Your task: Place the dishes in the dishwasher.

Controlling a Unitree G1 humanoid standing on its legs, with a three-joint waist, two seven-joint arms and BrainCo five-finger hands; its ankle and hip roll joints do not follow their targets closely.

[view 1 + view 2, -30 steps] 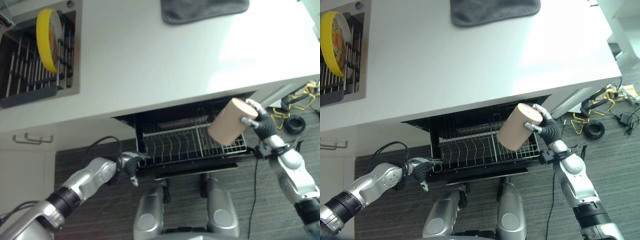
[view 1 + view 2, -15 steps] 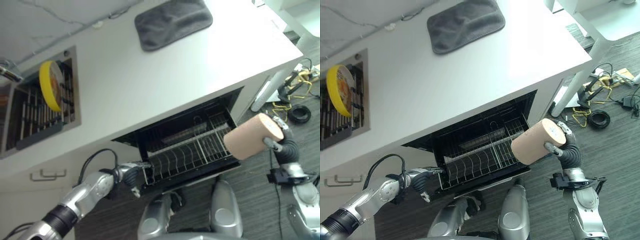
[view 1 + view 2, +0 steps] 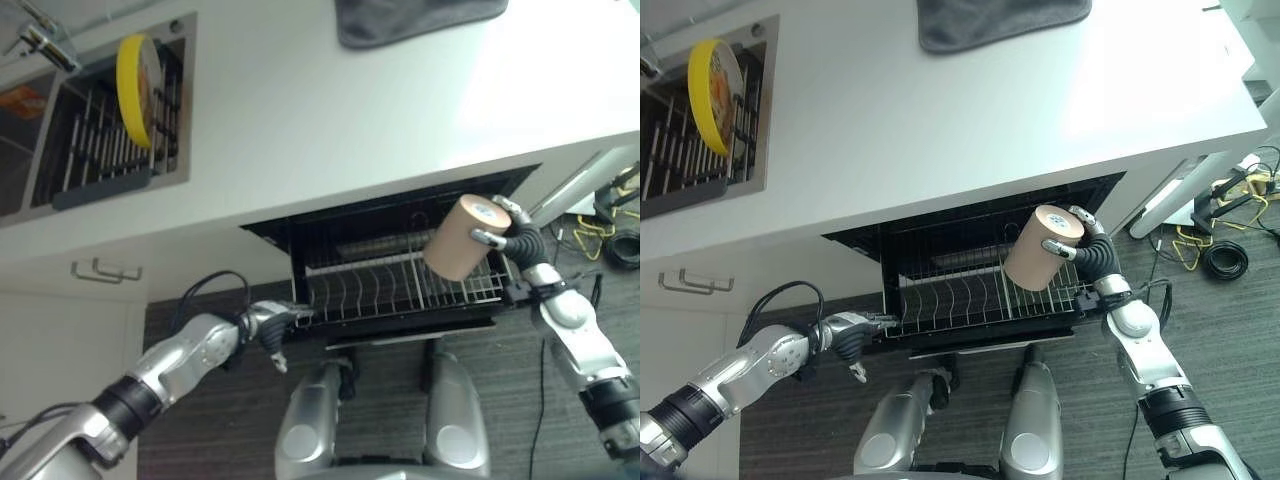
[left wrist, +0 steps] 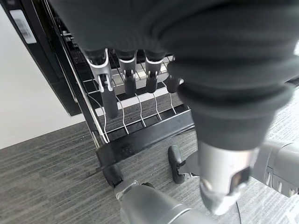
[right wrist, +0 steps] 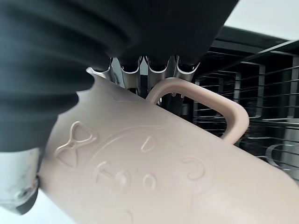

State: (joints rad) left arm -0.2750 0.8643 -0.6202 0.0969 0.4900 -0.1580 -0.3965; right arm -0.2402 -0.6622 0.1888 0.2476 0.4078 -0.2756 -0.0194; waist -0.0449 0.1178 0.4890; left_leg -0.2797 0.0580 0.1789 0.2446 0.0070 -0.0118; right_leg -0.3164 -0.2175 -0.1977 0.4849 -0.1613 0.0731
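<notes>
A beige mug (image 3: 460, 238) with a handle and an embossed face (image 5: 163, 186) hangs tilted over the right end of the dishwasher's wire rack (image 3: 400, 290). My right hand (image 3: 515, 235) is shut on it, fingers beside the handle (image 5: 154, 65). The rack is pulled out under the white countertop and holds nothing that I can see. My left hand (image 3: 262, 325) is at the rack's front left corner, its straight fingers (image 4: 110, 98) touching the wire rim, thumb hanging apart. A yellow plate (image 3: 135, 75) stands on edge in the sink's drying rack at the far left.
A grey cloth (image 3: 410, 18) lies at the counter's far edge. Coiled cables (image 3: 1225, 258) lie on the floor to the right of the dishwasher. A cabinet handle (image 3: 105, 270) is on the white front left of the opening.
The camera has swung about. Half a second ago the mug was out to the right of the rack; it is now over the rack's right end. My left hand stays at the corner.
</notes>
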